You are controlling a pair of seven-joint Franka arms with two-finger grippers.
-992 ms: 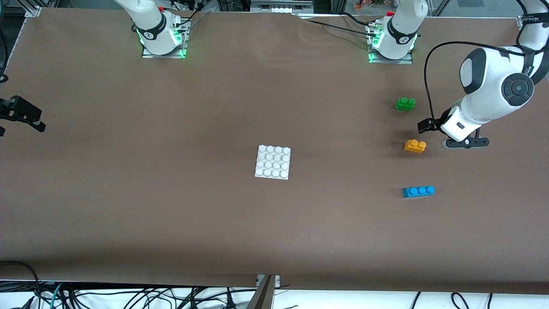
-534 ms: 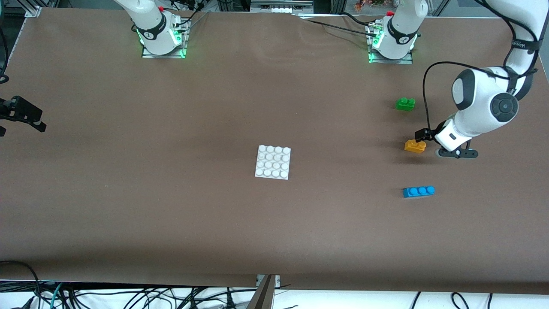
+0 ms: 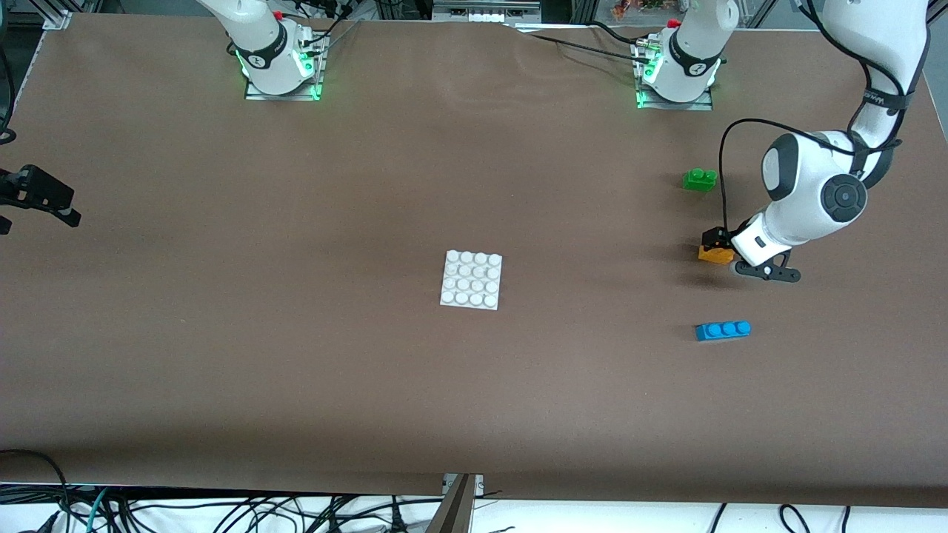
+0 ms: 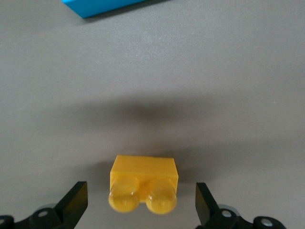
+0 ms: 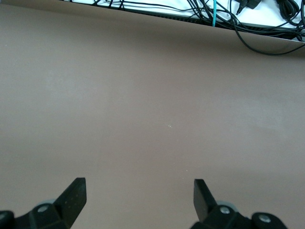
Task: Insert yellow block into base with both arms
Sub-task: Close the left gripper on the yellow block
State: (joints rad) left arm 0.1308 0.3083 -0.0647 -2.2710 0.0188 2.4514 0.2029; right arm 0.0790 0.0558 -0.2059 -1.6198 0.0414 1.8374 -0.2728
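Right now the left gripper [image 4: 141, 202] is down over the yellow block [image 4: 144, 182], its two black fingers [image 4: 75, 200] spread wide with the brick still below the gap between them, touched by neither as far as I can see. The brick rests on the brown table [image 3: 296, 370] with its two round studs up, toward the left arm's end. From the front, the gripper's black tip covers part of the yellow block [image 3: 714, 255], and the white wrist of the left arm [image 3: 811, 196] bends in from the table's edge above it.

Just around it lie two other bricks: a green brick [image 3: 699, 179] farther from the front camera than the yellow one, and a blue brick [image 3: 723, 330] nearer to it; the blue one's edge also shows in the left wrist view [image 4: 102, 5]. The base [image 3: 472, 279], a white studded plate, lies flat near the middle of the table, well apart from all three bricks.

The right gripper [image 5: 139, 199] waits over bare table at the right arm's end, its fingers also wide apart and holding nothing.
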